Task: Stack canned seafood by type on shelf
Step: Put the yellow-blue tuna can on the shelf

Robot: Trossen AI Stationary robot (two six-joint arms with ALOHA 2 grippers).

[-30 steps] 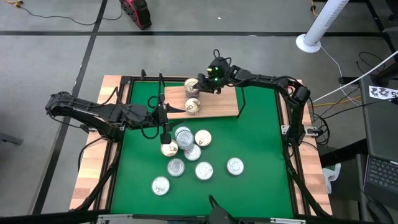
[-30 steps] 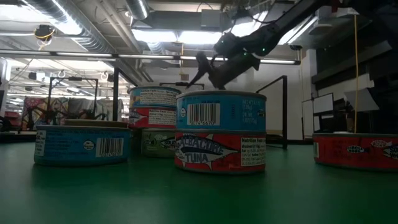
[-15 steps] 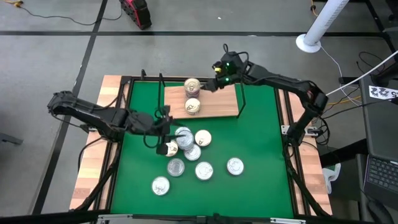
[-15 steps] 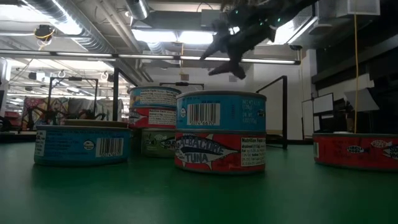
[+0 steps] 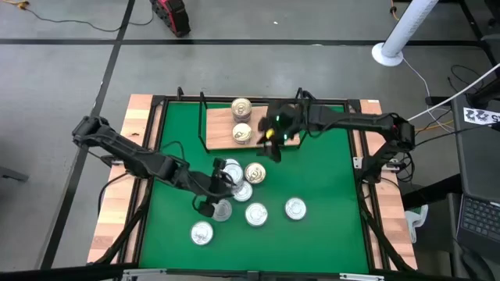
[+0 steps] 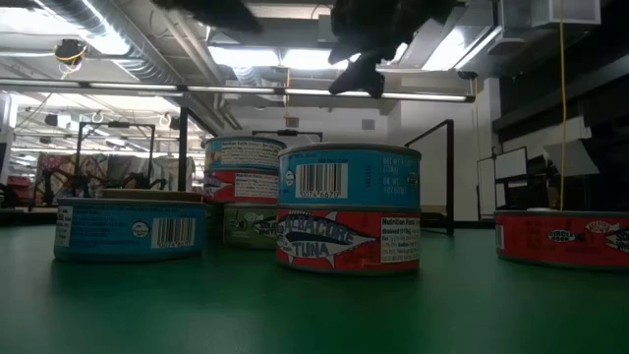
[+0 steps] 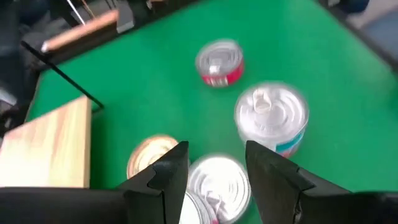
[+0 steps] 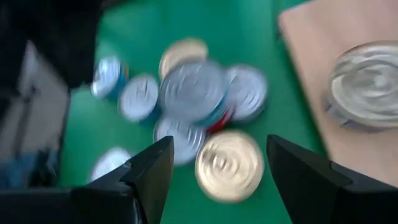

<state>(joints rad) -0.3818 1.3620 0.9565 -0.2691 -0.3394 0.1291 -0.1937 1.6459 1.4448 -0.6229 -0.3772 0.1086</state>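
Both arms have swung over the silver- and gold-lidded tuna cans (image 5: 234, 181); left gripper (image 5: 209, 204) and right gripper (image 5: 273, 146) jaws gape, empty.

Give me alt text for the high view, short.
Overhead view of a green table: the left gripper and the right gripper, both with open jaws and empty, hover over a cluster of loose tins. Behind them, three tins stand on the wooden shelf, and three more lie scattered nearer the table's front edge.
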